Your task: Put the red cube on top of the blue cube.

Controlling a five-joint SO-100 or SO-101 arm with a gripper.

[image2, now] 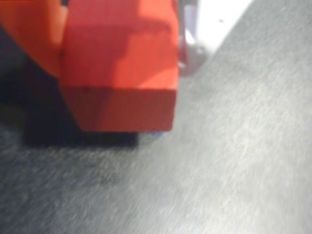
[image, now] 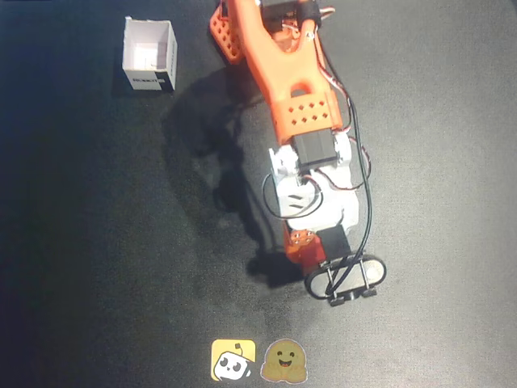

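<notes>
The red cube (image2: 122, 73) fills the upper left of the wrist view, close to the camera, with a dark shadow under it on the mat. My gripper (image2: 122, 29) is shut on it, with the orange finger (image2: 29, 34) on its left and the white finger (image2: 214, 24) on its right. In the overhead view the gripper (image: 305, 246) points toward the bottom edge and only a bit of red-orange (image: 300, 252) shows under the wrist. The blue cube is hidden in both views, apart from a faint bluish line under the red cube's lower right edge.
An open white box (image: 149, 55) stands at the upper left of the black mat (image: 97, 242). Two stickers, yellow (image: 233, 360) and brown (image: 284, 361), lie at the bottom edge. The orange arm (image: 279, 73) reaches down from the top middle.
</notes>
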